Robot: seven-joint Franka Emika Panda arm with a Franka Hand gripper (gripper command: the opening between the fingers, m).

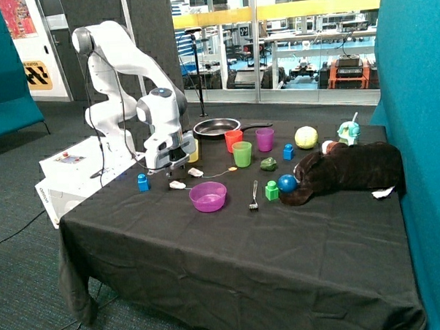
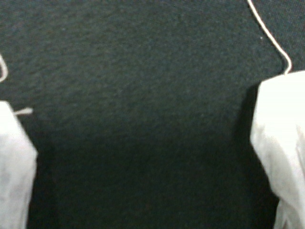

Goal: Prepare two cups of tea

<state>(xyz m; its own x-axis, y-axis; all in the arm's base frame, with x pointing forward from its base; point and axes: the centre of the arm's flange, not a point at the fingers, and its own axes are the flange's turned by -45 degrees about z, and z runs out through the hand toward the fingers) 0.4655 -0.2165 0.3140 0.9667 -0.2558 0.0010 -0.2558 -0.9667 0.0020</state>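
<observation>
The pincer hangs low over the black-draped surface, left of centre in the outside view, just above two tea bags lying on the cloth beside a blue block. Its fingers are apart. In the wrist view, one tea bag sits at the left edge and the other tea bag at the right edge, its string trailing to the upper left. Green, red and purple cups stand farther back, near a frying pan.
</observation>
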